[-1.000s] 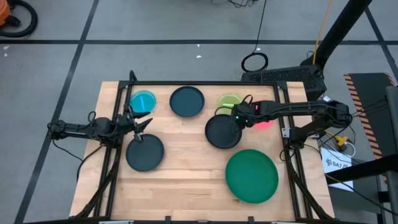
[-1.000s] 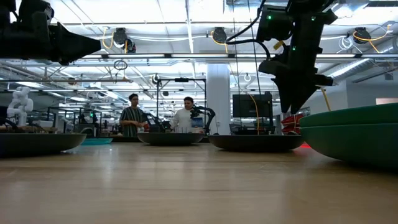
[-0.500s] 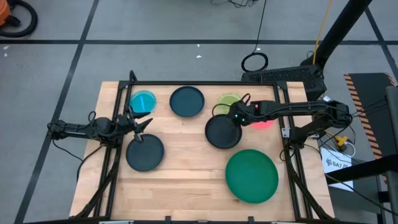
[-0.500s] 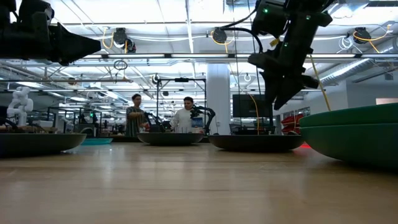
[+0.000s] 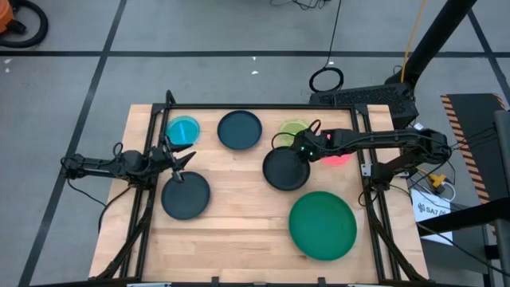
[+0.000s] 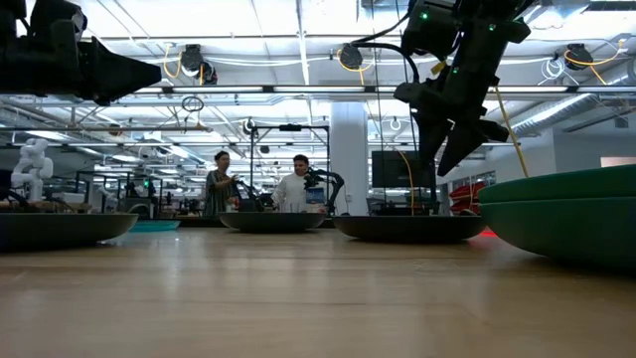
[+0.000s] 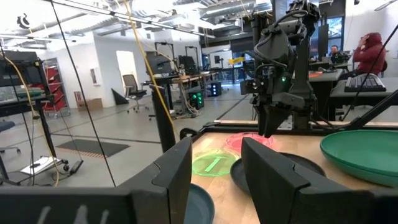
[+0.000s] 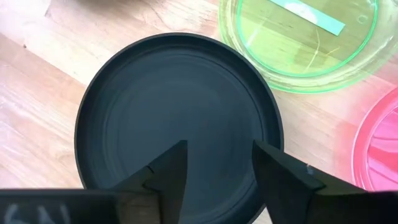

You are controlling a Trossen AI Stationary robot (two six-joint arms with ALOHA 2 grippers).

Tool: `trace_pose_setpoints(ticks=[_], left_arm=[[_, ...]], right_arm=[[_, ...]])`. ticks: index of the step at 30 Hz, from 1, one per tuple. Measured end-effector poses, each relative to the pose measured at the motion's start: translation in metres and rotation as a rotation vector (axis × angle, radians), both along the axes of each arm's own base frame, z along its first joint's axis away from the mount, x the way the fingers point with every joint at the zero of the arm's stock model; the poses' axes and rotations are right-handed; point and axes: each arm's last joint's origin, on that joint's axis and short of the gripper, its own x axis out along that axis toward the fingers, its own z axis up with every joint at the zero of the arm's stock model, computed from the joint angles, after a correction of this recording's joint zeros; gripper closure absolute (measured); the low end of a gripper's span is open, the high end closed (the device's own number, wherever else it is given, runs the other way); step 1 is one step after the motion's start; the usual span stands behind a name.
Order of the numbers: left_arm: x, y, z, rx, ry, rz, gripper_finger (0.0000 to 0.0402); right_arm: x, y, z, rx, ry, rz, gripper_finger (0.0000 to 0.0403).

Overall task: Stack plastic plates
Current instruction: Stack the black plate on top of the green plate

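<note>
High view: right pincer [image 5: 296,151] hovers over the far rim of the dark plate [image 5: 285,169] at mid-tabletop [image 5: 239,215], fingers apart, holding nothing. Right wrist view confirms it: that plate [image 8: 177,121] sits straight below the spread fingers, with the lime plate [image 8: 305,37] and pink plate [image 8: 376,149] just beyond its rim. Plate is round, so no long axis to line up; approach is straight down onto the far rim. Right arm is clearly the closer one. Left pincer [image 5: 179,157] waits open and empty at the left edge, between the blue plate [image 5: 182,130] and another dark plate [image 5: 186,195]. Third dark plate [image 5: 239,129] sits at the far side; big green plate [image 5: 322,225] near right, well apart.
</note>
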Motion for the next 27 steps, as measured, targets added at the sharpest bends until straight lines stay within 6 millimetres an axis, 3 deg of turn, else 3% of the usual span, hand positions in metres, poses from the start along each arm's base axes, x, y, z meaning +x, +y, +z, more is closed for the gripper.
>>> trace_pose_setpoints(ticks=[5,18,27], left_arm=[[0.0,0.0,0.0,-0.001,0.0,0.0,0.0254],[0.0,0.0,-0.002,-0.018,0.013,-0.003,0.0254],[0.0,0.0,-0.002,-0.022,0.012,-0.004,0.0254]], right_arm=[[-0.002,0.001,-0.001,0.022,0.018,-0.041,0.0197],[-0.01,0.007,-0.004,0.063,0.093,-0.105,0.0199],[-0.017,0.008,-0.027,0.078,0.148,-0.152,0.0199]])
